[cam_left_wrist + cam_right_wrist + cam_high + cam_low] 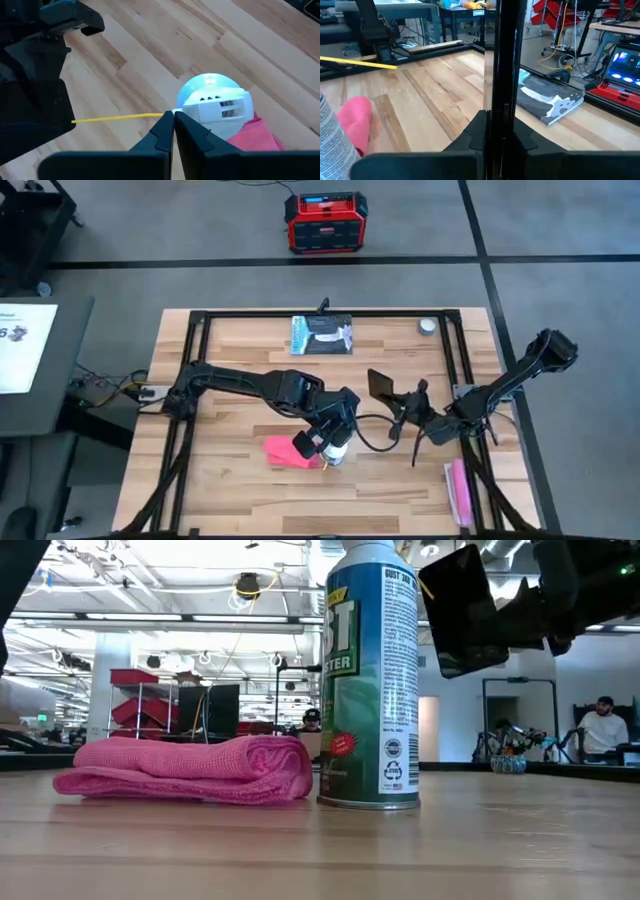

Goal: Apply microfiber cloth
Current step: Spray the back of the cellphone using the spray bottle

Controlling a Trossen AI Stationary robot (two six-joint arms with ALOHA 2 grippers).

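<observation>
Cloth [285, 451] plain bright pink-red, no pattern. Spray can [372, 680] touching cloth: teal-green body, yellow and white lettering, small red badge, white cap, yellow straw [117, 118]. Table [250, 485] under cloth: light wood, planked grain, black frame. Phone [463, 610] black. Narrow pink oblong [460, 490] with pale edge, well apart from cloth.

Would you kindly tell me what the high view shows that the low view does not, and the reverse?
Only the high view shows the left tool poised above the spray can, the packet at the table's far edge, the narrow pink object and the red box on the floor. Only the low view shows the can's label and people in the room behind. Both show the folded microfiber cloth beside the can and the right tool gripping the black phone.
</observation>
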